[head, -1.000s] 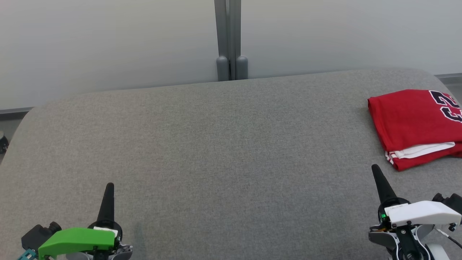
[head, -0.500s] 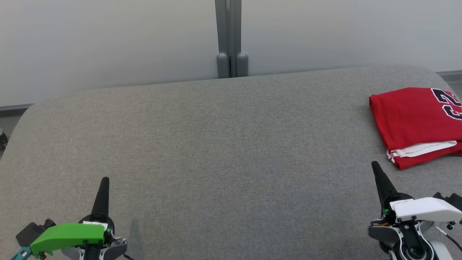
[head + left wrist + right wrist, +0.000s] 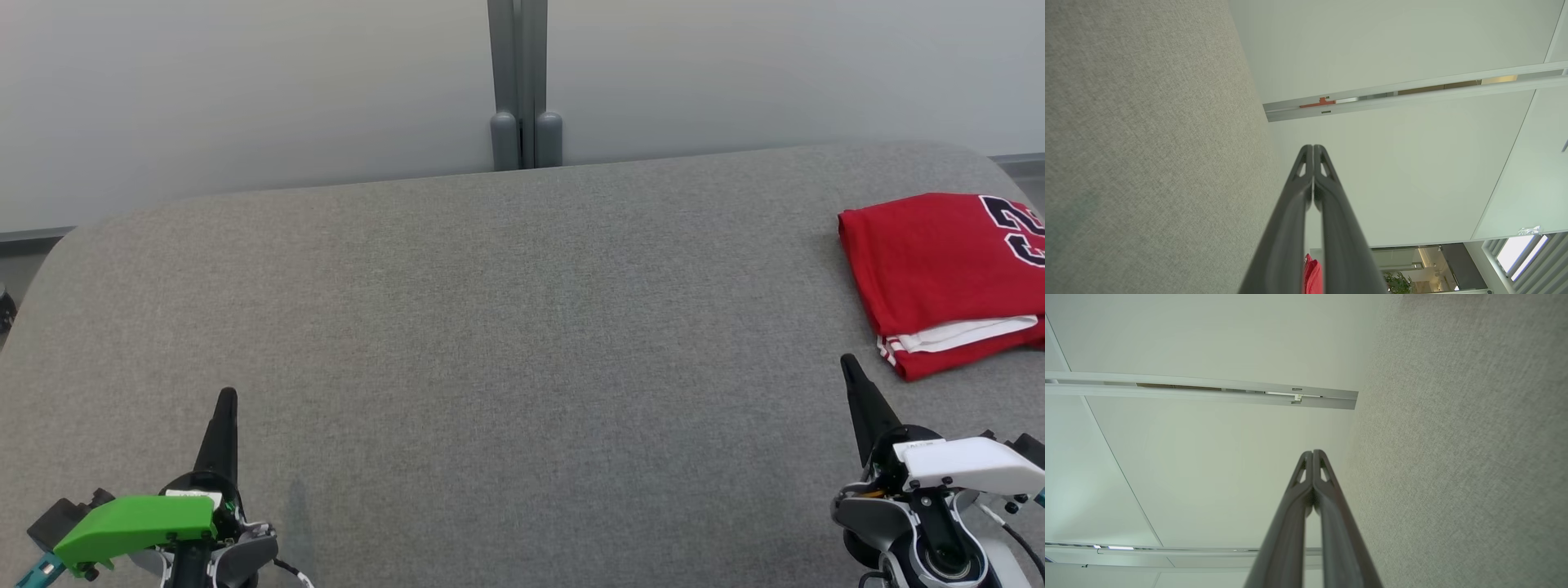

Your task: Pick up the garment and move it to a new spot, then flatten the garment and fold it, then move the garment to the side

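The folded red jersey garment [image 3: 939, 261], with dark numerals and a white layer showing at its near fold, lies flat at the far right of the grey fabric-covered table [image 3: 506, 327], cut off by the head view's right edge; the green-capped left gripper [image 3: 226, 398] sits at the near left, its two dark fingers pressed together on nothing; the white-capped right gripper [image 3: 847, 361] points up near the garment's near corner, apart from it, fingers likewise closed tip to tip, empty.
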Controlling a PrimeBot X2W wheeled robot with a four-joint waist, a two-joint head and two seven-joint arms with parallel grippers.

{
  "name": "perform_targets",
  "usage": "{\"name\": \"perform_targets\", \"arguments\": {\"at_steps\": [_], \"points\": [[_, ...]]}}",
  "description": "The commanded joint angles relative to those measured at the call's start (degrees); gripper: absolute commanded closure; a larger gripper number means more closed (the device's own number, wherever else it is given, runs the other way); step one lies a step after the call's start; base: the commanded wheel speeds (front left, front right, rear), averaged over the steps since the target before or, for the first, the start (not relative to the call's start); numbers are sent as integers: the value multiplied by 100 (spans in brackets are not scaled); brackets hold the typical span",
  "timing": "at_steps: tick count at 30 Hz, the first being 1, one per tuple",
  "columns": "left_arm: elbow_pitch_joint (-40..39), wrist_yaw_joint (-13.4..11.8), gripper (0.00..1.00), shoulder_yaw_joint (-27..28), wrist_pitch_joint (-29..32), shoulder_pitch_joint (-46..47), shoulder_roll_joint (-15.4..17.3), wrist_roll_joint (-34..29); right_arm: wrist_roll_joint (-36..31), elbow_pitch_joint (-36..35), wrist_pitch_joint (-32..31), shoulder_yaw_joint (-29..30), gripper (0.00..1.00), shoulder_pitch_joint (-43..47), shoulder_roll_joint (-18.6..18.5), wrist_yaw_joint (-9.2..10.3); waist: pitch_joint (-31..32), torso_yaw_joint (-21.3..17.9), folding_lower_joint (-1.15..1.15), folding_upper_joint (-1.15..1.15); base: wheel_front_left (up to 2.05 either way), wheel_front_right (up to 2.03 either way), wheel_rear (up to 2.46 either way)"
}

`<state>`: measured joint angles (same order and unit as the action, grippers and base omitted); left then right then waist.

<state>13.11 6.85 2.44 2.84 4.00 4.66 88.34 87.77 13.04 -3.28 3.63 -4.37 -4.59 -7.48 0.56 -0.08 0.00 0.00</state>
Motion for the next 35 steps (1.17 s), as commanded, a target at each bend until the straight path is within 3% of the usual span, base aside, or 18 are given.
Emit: {"name": "perform_targets", "arguments": {"at_steps": [1, 15, 35], "points": [[6, 33, 100, 51, 31, 136, 22, 123, 128, 16, -46, 32, 100, -107, -1, -3, -8, 1, 0, 0, 0, 0, 0], [93, 85, 100, 193, 196, 266, 4, 642, 641, 102, -205, 126, 100, -212, 48, -2, -73, 8, 0, 0, 0, 0, 0], [92, 81, 100, 237, 233, 257, -38, 555, 570, 103, -227, 165, 100, -195, 77, -2, -74, 8, 0, 0, 0, 0, 0]]}}
